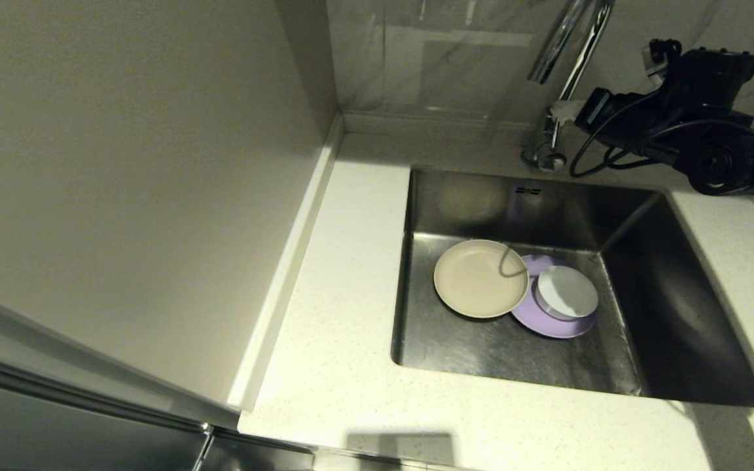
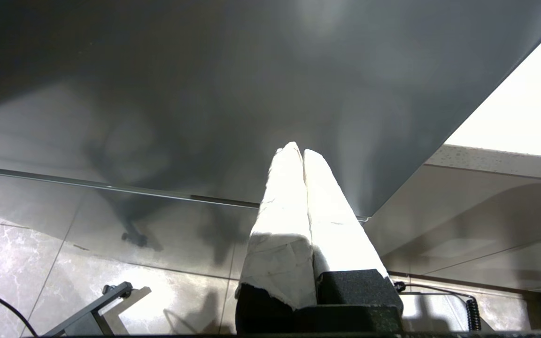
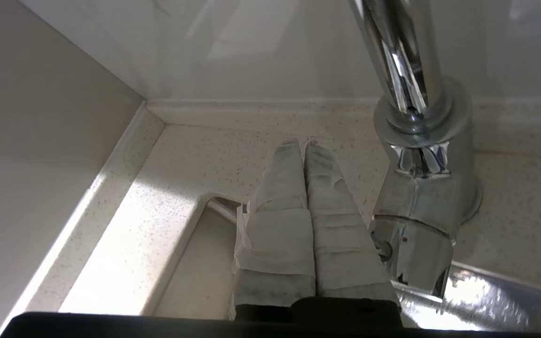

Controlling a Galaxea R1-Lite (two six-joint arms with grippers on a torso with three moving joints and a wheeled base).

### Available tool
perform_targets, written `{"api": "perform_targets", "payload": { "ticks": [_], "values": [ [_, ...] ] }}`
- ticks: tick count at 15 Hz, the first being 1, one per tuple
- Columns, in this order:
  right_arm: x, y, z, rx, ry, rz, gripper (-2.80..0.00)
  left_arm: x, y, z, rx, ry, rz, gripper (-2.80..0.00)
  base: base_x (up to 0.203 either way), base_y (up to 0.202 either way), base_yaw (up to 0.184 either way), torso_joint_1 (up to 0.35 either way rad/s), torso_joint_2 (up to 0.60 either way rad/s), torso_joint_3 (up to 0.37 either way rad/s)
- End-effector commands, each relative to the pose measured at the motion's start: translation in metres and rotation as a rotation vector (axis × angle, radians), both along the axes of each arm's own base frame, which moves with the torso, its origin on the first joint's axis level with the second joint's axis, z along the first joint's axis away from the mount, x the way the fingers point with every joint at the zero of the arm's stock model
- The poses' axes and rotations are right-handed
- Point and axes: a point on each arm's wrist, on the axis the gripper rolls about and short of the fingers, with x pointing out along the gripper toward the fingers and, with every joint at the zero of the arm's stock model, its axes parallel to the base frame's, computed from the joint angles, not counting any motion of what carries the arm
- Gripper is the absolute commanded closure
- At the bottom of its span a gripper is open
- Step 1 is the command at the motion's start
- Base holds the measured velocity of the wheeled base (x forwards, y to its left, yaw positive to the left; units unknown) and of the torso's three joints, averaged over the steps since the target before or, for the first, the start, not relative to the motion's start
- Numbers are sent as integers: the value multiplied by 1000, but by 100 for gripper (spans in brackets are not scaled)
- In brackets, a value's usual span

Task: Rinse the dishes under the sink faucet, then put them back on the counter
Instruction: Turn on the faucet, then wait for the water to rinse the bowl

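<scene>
3 dishes lie in the sink (image 1: 678, 314): beige plate (image 1: 475, 278), lavender plate (image 1: 554, 324) at its 4 o'clock, white bowl (image 1: 567, 292) on top. Right gripper (image 3: 301, 146), jaws pressed together, beside faucet (image 3: 421, 188); a glancing push may slip off. Left gripper (image 2: 297, 151), pressed together, parked below counter (image 1: 338, 353).

Beige plate (image 1: 480, 278), lavender plate (image 1: 552, 322), white bowl (image 1: 567, 292) sitting in steel-grey sink (image 1: 671, 307); chrome faucet (image 3: 421, 155) gleaming, counter (image 1: 331, 353) showing cream speckles.

A tall beige side panel (image 1: 122, 183) fills the left of the head view, a glossy marble-look backsplash (image 1: 436, 59) spans the top, and the left wrist view shows grey veined floor tiles (image 2: 12, 253).
</scene>
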Motion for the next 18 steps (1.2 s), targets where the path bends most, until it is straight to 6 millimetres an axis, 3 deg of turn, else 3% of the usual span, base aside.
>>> {"api": "perform_targets", "payload": {
  "ticks": [1,3,8,15,18],
  "values": [
    [5,1,-7,-13,10,7,0,0,0,0,-1,-3,0,0,0,0,0,0,0,0],
    [6,-3,-10,-66,-1,19,0,0,0,0,-1,-3,0,0,0,0,0,0,0,0],
    [-3,-46,-19,-202,16,139,0,0,0,0,0,-3,-1,0,0,0,0,0,0,0],
    [-18,-59,23,-90,-134,69,0,0,0,0,-1,-3,0,0,0,0,0,0,0,0],
    [-32,-74,16,-179,-41,-15,0,0,0,0,-1,-3,0,0,0,0,0,0,0,0]
  ]
}}
